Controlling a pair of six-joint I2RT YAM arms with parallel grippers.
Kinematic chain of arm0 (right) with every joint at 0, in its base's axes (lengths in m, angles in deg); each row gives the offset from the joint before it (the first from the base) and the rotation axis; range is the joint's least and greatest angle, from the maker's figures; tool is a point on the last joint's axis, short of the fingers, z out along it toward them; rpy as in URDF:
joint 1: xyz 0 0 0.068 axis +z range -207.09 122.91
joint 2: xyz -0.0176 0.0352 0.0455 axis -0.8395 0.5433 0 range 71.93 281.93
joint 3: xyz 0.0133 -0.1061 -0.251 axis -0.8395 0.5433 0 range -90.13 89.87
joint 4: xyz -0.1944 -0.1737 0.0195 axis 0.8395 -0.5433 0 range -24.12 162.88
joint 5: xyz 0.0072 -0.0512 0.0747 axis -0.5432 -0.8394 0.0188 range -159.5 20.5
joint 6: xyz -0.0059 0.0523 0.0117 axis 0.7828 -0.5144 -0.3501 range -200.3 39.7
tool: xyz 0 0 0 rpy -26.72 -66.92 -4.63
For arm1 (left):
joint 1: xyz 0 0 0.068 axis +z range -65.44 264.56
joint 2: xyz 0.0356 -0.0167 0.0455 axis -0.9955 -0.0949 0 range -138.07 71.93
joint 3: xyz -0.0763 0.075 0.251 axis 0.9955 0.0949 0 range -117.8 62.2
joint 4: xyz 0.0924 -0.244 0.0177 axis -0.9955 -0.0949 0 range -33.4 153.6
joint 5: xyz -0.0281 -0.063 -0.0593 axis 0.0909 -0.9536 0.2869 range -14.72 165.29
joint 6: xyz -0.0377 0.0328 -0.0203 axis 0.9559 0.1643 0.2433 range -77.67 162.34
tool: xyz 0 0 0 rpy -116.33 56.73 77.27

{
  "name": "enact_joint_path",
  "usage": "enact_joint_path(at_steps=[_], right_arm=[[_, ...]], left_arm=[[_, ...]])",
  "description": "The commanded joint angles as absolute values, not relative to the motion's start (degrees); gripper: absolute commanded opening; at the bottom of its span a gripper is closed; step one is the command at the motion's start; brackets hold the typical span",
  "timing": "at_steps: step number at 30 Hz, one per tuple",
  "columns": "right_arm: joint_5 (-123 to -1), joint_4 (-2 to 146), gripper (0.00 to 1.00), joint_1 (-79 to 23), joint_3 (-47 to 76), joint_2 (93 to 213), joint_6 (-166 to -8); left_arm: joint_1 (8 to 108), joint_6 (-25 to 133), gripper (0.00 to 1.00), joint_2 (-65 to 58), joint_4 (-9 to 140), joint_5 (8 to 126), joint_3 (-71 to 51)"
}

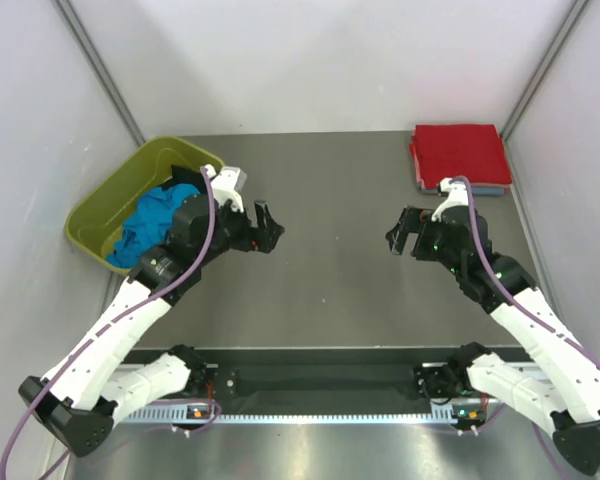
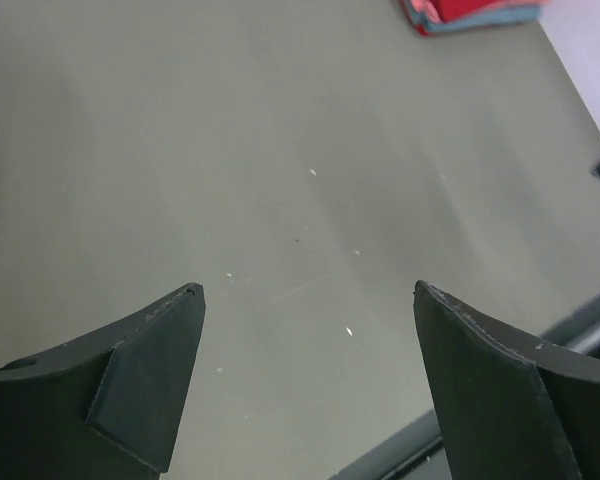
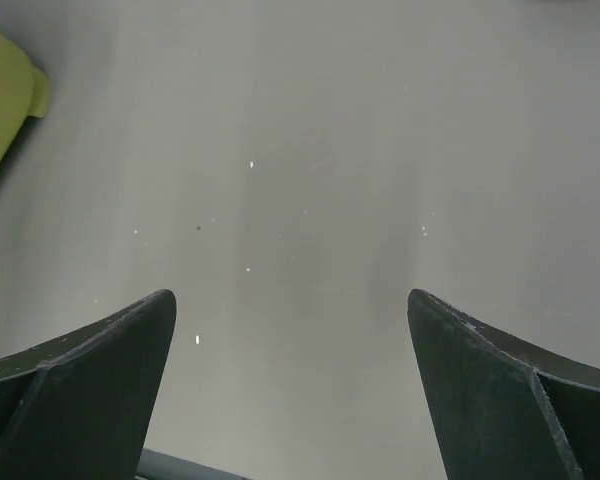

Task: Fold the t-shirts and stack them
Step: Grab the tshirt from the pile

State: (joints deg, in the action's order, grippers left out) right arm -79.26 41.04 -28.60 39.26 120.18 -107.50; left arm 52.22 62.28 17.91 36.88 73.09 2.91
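Observation:
A crumpled turquoise-blue t-shirt [image 1: 150, 224] lies inside the olive-green tub [image 1: 112, 197] at the table's left. A folded red t-shirt [image 1: 460, 153] tops a stack at the far right, with a grey-blue layer [image 1: 488, 188] showing under it; the stack's edge also shows in the left wrist view [image 2: 470, 14]. My left gripper [image 1: 268, 228] is open and empty over bare table, right of the tub. My right gripper [image 1: 405, 236] is open and empty over bare table, in front of the stack. The black shirt is in the tub, beside the blue one.
The grey table [image 1: 330, 270] runs between white walls. The tub's corner shows in the right wrist view [image 3: 5, 100]. A metal rail [image 1: 320, 385] lines the near edge.

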Motion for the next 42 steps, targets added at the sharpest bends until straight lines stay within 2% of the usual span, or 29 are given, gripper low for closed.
enact_joint_path(at_steps=[1, 4, 9, 11, 14, 18, 25, 26, 34, 38, 40, 41, 42], right_arm=[[-78.7, 42.3, 1.0, -27.9, 37.0, 120.7, -108.1], [-78.6, 42.6, 1.0, -28.0, 37.0, 121.1, -108.5], [-77.4, 43.1, 1.0, -27.9, 37.8, 120.2, -108.6], [-75.8, 44.1, 1.0, -27.9, 39.1, 119.3, -108.3], [-72.6, 45.3, 1.0, -28.0, 40.5, 118.9, -107.9], [-70.5, 45.0, 1.0, -28.0, 40.7, 118.4, -107.9], [-67.6, 46.2, 1.0, -27.9, 41.0, 117.6, -109.0], [-67.6, 46.5, 1.0, -27.9, 40.9, 117.8, -109.0], [-66.3, 44.8, 1.0, -28.0, 37.3, 121.8, -107.5], [-65.9, 44.6, 1.0, -28.0, 35.2, 122.9, -107.9], [-65.9, 44.1, 1.0, -28.0, 34.2, 123.3, -108.4], [-65.8, 43.8, 1.0, -27.9, 33.4, 123.4, -108.8], [-65.5, 43.7, 1.0, -27.9, 33.1, 123.4, -109.0]], left_arm=[[52.4, 63.7, 0.89, 17.0, 37.7, 79.5, -2.0], [52.4, 62.6, 0.91, 13.4, 37.9, 87.5, -6.7], [54.9, 56.0, 0.89, -1.3, 30.8, 99.3, -24.7], [60.4, 54.7, 0.86, -7.5, 27.5, 102.5, -31.5], [71.5, 56.0, 0.82, -13.3, 25.9, 100.2, -35.8], [81.6, 57.8, 0.8, -19.2, 25.7, 99.0, -36.2], [96.0, 64.3, 0.65, -28.2, 22.3, 95.3, -32.9], [96.9, 64.7, 0.61, -28.4, 23.3, 93.7, -29.9], [100.1, 65.8, 0.64, -33.4, 29.1, 92.6, -21.1], [101.5, 67.0, 0.59, -38.5, 30.8, 89.6, -19.7], [101.7, 66.9, 0.44, -41.9, 27.8, 87.2, -24.3], [101.8, 66.7, 0.32, -42.8, 25.5, 86.9, -26.2], [101.9, 66.3, 0.16, -43.3, 24.2, 87.1, -27.7]])
